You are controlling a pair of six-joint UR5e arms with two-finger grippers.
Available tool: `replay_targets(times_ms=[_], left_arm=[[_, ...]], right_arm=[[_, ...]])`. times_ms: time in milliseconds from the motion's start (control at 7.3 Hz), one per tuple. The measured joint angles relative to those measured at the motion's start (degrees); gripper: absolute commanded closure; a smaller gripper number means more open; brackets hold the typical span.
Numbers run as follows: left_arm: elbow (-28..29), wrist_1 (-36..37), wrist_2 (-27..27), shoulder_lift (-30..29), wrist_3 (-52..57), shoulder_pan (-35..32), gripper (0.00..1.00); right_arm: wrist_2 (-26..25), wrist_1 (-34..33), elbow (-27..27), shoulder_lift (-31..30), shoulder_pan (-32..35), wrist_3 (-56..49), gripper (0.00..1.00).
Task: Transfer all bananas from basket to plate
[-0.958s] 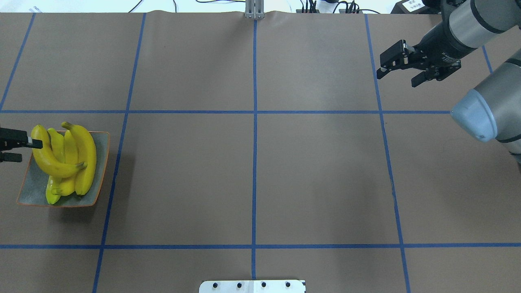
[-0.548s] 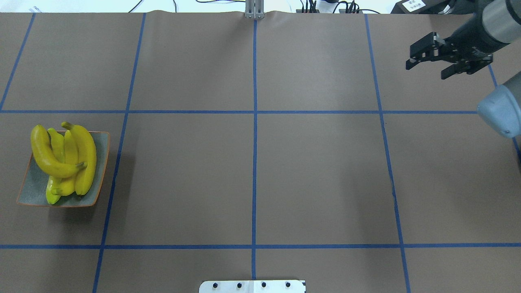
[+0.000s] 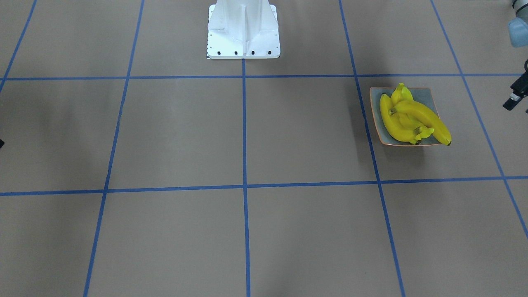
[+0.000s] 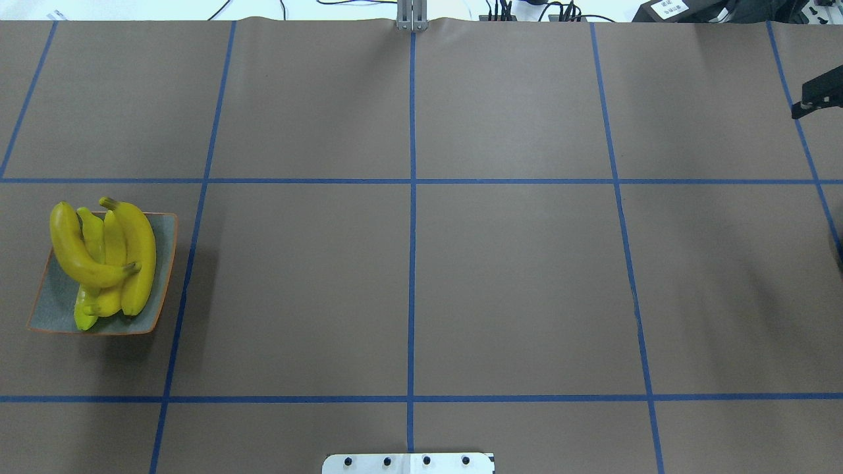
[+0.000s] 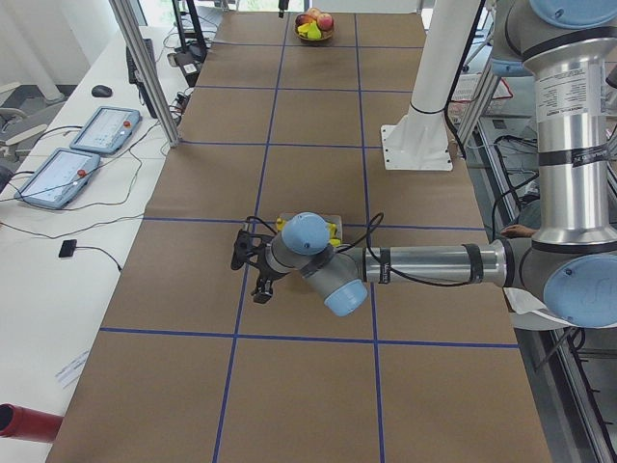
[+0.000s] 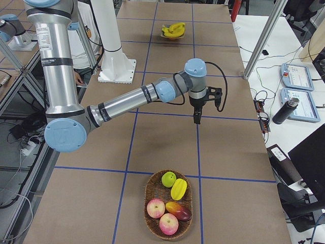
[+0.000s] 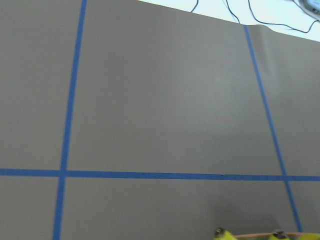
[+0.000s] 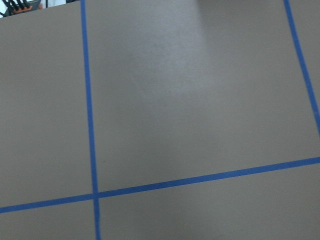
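Several yellow bananas (image 4: 102, 263) lie piled on the square grey-green plate (image 4: 166, 227) with an orange rim, at the table's left side. They also show in the front view (image 3: 412, 119) on the plate (image 3: 376, 97). My left gripper (image 5: 249, 278) hovers just outside the plate, away from the bananas. Only part of it shows at the front view's right edge (image 3: 515, 99), so I cannot tell whether it is open. Of my right gripper (image 6: 198, 116), far from the plate, only one finger (image 4: 815, 97) shows overhead. It is open.
A wicker basket (image 6: 148, 193) stands at the table's right end and holds apples and other fruit. It is also in the left side view (image 5: 313, 24). The white robot base (image 3: 243, 31) stands at the table's near edge. Blue tape lines grid the brown table.
My left gripper has pulled back from the bananas and left the overhead view. My right arm has swung right and back, almost out of that view. The bananas and plate have not moved.
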Motion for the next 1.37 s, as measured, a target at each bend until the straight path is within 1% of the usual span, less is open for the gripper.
replay_targets(times_ms=[274, 411, 685, 821, 958, 1369], left_arm=[[-2.1, 15.53, 0.35, -3.79, 8.63, -0.16, 0.01], [-4.64, 25.2, 0.26, -5.37, 14.71, -0.3, 0.01], [-10.08, 43.22, 0.23, -8.14, 24.8, -0.79, 0.01], [-11.71, 48.61, 0.17, -8.98, 26.8, -0.94, 0.01], [-12.5, 51.06, 0.1, -9.1, 27.61, -0.98, 0.01], [-13.44, 52.35, -0.16, -8.56, 28.13, -1.03, 0.01]], right_arm=[[0.12, -0.05, -0.54, -5.39, 2.43, -8.68, 0.0], [0.1, -0.06, -1.2, -7.18, 2.95, -12.39, 0.0], [0.24, -0.12, -2.63, -8.66, 3.31, -16.4, 0.0], [0.81, -0.14, -2.83, -9.28, 3.7, -17.66, 0.0], [2.07, -0.13, -2.8, -9.92, 4.38, -18.91, 0.0], [4.98, -0.07, -2.72, -10.54, 5.27, -21.39, 0.0]])
